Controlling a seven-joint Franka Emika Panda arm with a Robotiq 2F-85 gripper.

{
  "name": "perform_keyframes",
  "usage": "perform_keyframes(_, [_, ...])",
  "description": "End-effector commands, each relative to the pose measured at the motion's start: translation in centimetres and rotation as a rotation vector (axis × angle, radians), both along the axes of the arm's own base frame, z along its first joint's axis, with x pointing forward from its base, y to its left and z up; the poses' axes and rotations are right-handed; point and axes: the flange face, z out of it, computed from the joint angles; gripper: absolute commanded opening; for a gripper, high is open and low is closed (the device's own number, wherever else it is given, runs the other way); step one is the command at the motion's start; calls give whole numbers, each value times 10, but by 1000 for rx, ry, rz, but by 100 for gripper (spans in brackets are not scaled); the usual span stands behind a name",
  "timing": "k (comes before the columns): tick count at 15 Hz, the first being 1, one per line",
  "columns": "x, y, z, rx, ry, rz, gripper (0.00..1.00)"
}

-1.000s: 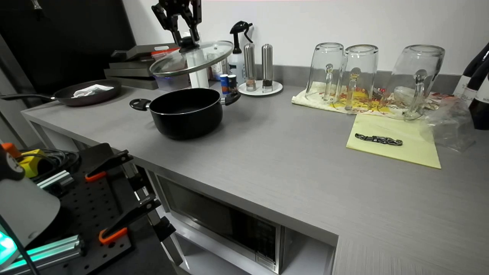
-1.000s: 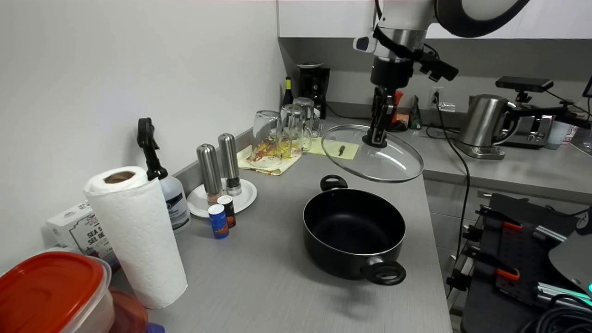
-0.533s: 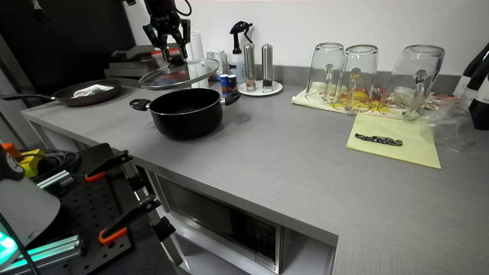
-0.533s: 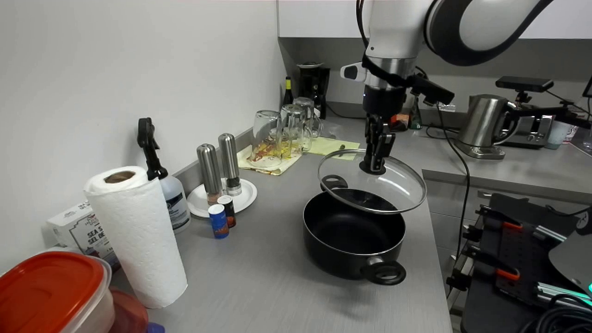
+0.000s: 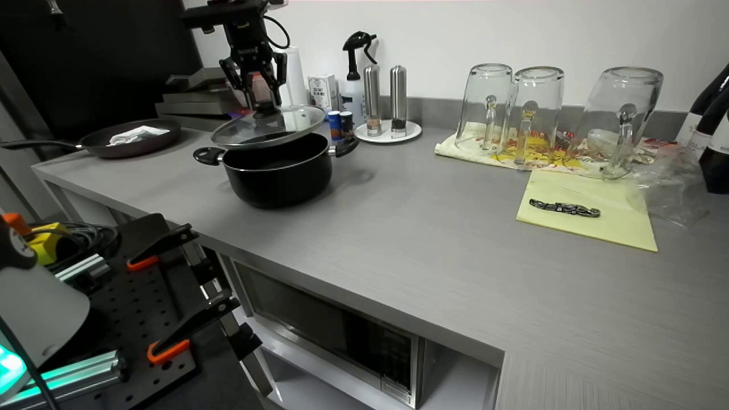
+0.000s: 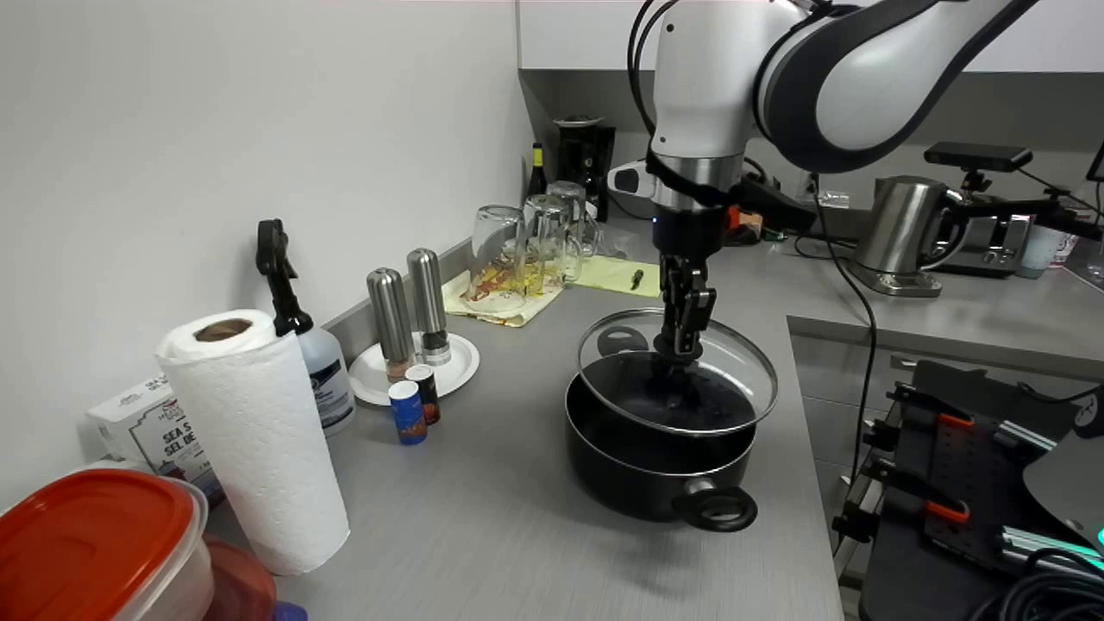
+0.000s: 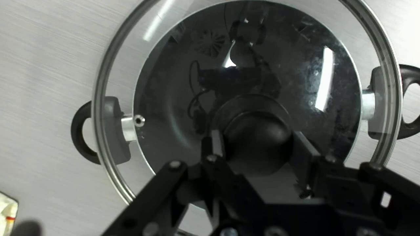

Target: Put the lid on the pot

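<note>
The clear glass lid [image 5: 242, 132] with a metal rim hangs just above the black pot [image 5: 278, 185], slightly tilted. My gripper [image 5: 264, 105] is shut on the lid's black knob. In an exterior view, the lid [image 6: 729, 379] overlaps the far part of the pot [image 6: 642, 487], and the near part of the pot's mouth shows below the rim. In the wrist view, the gripper [image 7: 257, 141] has a finger on each side of the knob. The pot's handles [image 7: 80, 134] show to both sides, and its dark inside shows through the glass.
Paper towels [image 6: 259, 448], a spray bottle [image 6: 323, 371], two mills on a white plate [image 6: 461, 366] and small shakers [image 6: 407, 414] stand beside the pot. Glass mugs [image 5: 484, 108] stand on a cloth. A frying pan [image 5: 131, 149] lies at the counter's end.
My gripper has come down with the lid, from well above the pot to just over its mouth. The pot has not moved.
</note>
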Motion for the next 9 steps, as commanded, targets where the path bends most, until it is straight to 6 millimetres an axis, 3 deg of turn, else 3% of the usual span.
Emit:
perform_keyframes(1, [16, 8, -6, -5, -5, 40, 25])
perform_keyframes(9, [32, 11, -33, -17, 21, 51, 25])
